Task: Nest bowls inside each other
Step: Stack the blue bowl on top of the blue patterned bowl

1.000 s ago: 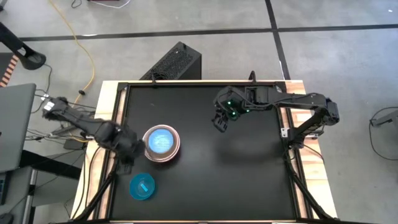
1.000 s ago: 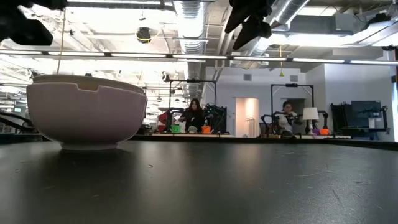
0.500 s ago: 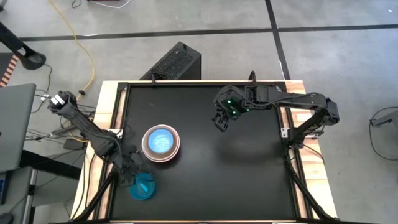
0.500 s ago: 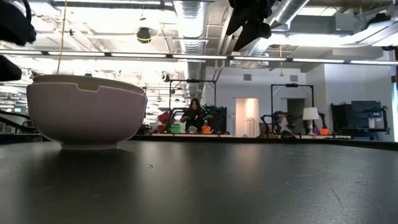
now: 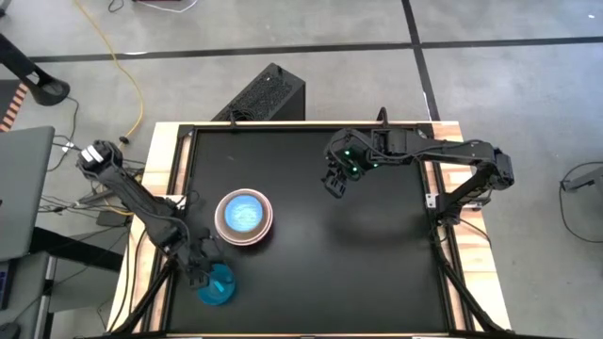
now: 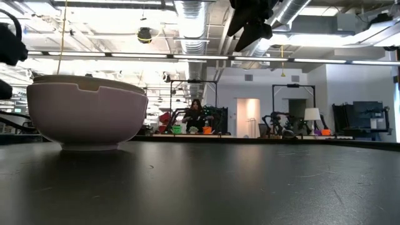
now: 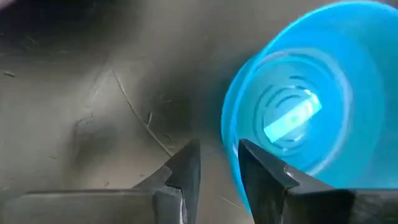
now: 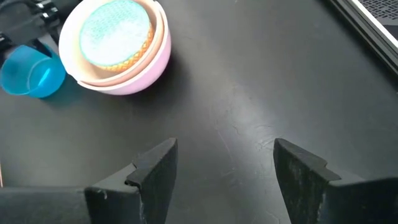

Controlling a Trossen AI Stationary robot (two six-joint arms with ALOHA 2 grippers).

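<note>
A small cyan-teal bowl [image 5: 220,285] [image 7: 305,106] stands on its base near the table's front left corner. My left gripper [image 7: 217,171] [image 5: 203,273] is down at the bowl's left side, open by a narrow gap. One finger is outside the rim and one over its inner side. A stack of nested bowls [image 5: 243,217] [image 8: 118,43] [image 6: 87,115] rests just beyond it, pink outermost, then pale beige, with sky-blue in the middle. My right gripper [image 5: 334,184] [image 8: 224,162] hangs open, high over the table's middle, right of the stack. My left gripper comes at the cyan bowl from above, slanting down. Its fingers straddle the near part of the rim [image 7: 231,152], one finger [image 7: 264,174] on the inner side and one outside. I cannot tell whether either finger touches the rim. The bowl sits on the table.
The black tabletop [image 5: 377,264] lies bare to the right of the stack. A black box [image 5: 268,94] stands on the floor past the far edge, and a laptop [image 5: 19,188] lies off the left edge. People sit far back in the room [image 6: 195,115].
My left gripper has swung from beside the stack toward the table's near edge and gone down to the cyan bowl's left side. Neither the cyan bowl nor the stack has moved.
</note>
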